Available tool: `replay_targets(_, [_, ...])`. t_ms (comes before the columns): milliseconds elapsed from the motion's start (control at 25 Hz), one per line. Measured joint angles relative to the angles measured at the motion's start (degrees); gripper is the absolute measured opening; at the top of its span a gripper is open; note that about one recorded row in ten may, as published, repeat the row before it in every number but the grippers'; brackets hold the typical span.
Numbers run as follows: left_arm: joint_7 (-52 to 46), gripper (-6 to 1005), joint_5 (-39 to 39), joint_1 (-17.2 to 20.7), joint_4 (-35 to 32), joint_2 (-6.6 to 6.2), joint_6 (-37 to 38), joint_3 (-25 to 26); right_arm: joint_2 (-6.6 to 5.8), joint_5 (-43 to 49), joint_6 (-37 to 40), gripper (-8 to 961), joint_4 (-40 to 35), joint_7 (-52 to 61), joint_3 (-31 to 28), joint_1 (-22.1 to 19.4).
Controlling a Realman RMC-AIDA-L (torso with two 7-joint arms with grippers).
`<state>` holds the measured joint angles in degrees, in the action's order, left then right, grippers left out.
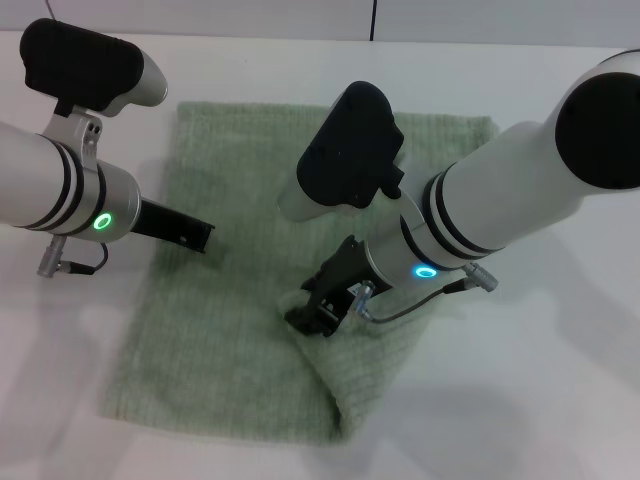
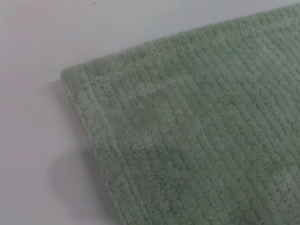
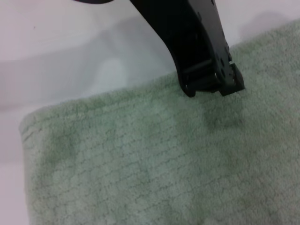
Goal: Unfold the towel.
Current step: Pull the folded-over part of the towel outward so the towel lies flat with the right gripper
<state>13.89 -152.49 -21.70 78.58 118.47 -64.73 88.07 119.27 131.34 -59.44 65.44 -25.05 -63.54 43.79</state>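
The pale sage-green towel lies spread on the white table, with a raised fold running from its middle to the near right edge. My right gripper is down on the towel at the top of that fold, fingers closing on the bunched cloth. My left gripper hovers just above the towel's left part, shut and empty. It also shows in the right wrist view, with its shadow on the towel. The left wrist view shows only a hemmed corner of the towel.
The white table surrounds the towel on all sides. Its far edge runs along the top of the head view. Nothing else stands on it.
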Motion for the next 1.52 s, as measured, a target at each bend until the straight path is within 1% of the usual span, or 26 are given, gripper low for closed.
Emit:
replay_targets(240, [0.0, -1, 0.0, 0.0, 0.1, 0.0, -0.1, 0.0, -0.03, 0.2, -0.6, 401, -0.2, -0.3, -0.4, 0.1])
replay_targets(320, [0.0, -1, 0.0, 0.0, 0.1, 0.0, -0.1, 0.0, -0.1, 0.3, -0.9, 164, -0.3, -0.3, -0.7, 0.2])
replay_targets(560, [0.1, -1, 0.0, -0.2, 0.1, -0.06, -0.2, 0.0, -0.18, 0.5, -3.1, 90, 1.1, -0.3, -3.1, 0.0])
replay_targets(760, [0.3, -1, 0.0, -0.3, 0.0, -0.08, -0.1, 0.0, -0.18, 2.9, -7.1, 29, 4.7, 0.8, -5.0, -0.5])
replay_targets(1200, [0.4, -1, 0.0, -0.3, -0.4, -0.09, -0.1, 0.0, -0.18, 7.9, -17.4, 28, 14.1, 4.0, -7.9, -2.2])
replay_targets(1280, [0.4, -1, 0.0, -0.3, -0.6, -0.09, -0.1, 0.0, -0.18, 10.2, -20.2, 28, 17.9, 5.2, -8.4, -3.0])
replay_targets(1320, [0.4, -1, 0.0, -0.3, -0.7, -0.09, 0.0, 0.0, -0.18, 10.2, -20.2, 28, 17.9, 5.2, -8.4, -3.0])
replay_targets(1400, [0.4, -1, 0.0, -0.3, -0.8, -0.09, 0.0, 0.0, -0.18, 11.4, -21.6, 28, 20.3, 6.0, -8.6, -3.5])
replay_targets(1480, [0.4, -1, 0.0, -0.3, -0.9, -0.09, 0.1, 0.0, -0.18, 13.1, -23.5, 28, 24.5, 7.1, -8.7, -4.6])
replay_targets(1520, [0.4, -1, 0.0, -0.3, -0.9, -0.09, 0.1, 0.0, -0.18, 13.1, -23.5, 28, 24.5, 7.1, -8.7, -4.6])
